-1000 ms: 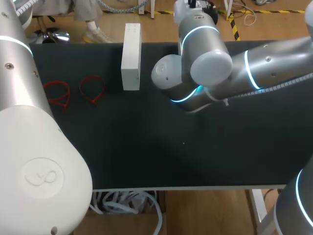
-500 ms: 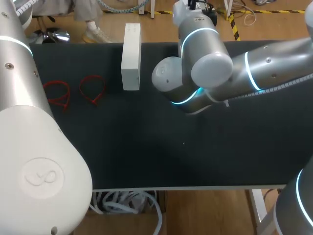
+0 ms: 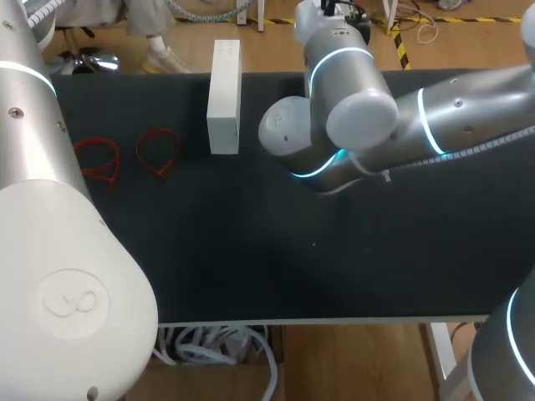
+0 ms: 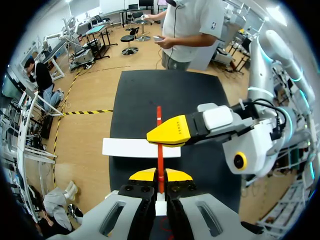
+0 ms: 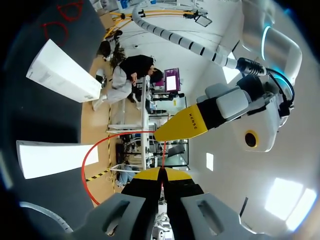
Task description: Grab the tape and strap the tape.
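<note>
A red strap (image 4: pixel 159 116) is held up over the black table (image 3: pixel 251 259). In the left wrist view my left gripper (image 4: pixel 160 175) is shut on one end, and the strap runs straight out from its tips. One yellow fingertip (image 4: pixel 172 132) of my right arm lies across it. In the right wrist view my right gripper (image 5: pixel 161 173) is shut on the strap (image 5: pixel 83 167), which bends away in a wide arc beside it. A yellow fingertip (image 5: pixel 185 125) of my left arm stands just ahead. In the head view both grippers are out of the picture.
Two more red straps, tied into loops (image 3: pixel 159 152) (image 3: pixel 99 159), lie on the table's left part. A long white box (image 3: pixel 224 96) lies at the far edge near the middle. My right arm's elbow (image 3: pixel 334 125) hangs over the table's centre.
</note>
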{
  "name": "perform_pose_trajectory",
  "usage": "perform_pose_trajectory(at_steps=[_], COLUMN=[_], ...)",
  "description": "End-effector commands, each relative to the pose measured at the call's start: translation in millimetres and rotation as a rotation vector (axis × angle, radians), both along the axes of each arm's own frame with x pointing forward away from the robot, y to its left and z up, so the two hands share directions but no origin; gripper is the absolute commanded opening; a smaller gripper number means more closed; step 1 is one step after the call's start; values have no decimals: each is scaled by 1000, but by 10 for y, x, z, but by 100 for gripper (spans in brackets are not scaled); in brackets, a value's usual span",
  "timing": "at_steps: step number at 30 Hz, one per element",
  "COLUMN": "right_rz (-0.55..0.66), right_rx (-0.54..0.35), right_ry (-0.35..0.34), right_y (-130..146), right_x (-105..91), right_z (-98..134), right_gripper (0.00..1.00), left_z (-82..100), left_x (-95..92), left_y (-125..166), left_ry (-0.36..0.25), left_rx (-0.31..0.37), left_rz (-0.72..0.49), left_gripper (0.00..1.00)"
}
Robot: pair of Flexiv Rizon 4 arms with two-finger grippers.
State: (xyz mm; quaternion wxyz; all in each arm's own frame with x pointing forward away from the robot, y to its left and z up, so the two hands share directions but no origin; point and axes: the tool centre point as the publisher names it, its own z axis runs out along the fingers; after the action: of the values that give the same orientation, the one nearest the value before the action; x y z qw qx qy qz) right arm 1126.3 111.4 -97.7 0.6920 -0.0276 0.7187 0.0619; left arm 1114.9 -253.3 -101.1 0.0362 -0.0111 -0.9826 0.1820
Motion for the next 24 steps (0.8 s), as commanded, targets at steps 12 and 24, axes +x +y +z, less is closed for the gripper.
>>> perform_pose_trajectory(at_steps=[12, 24], right_rz=[29, 40], right_rx=[14, 16], right_ry=[14, 22], right_y=[103, 132], right_x=[10, -7], right_z=[43, 28], right_gripper=[0, 0], left_z=[13, 13], left_x=[10, 10], left_y=[-6, -6], left_ry=[3, 3], left_rx=[4, 4], left_rz=[-1, -1], left_gripper=[0, 0])
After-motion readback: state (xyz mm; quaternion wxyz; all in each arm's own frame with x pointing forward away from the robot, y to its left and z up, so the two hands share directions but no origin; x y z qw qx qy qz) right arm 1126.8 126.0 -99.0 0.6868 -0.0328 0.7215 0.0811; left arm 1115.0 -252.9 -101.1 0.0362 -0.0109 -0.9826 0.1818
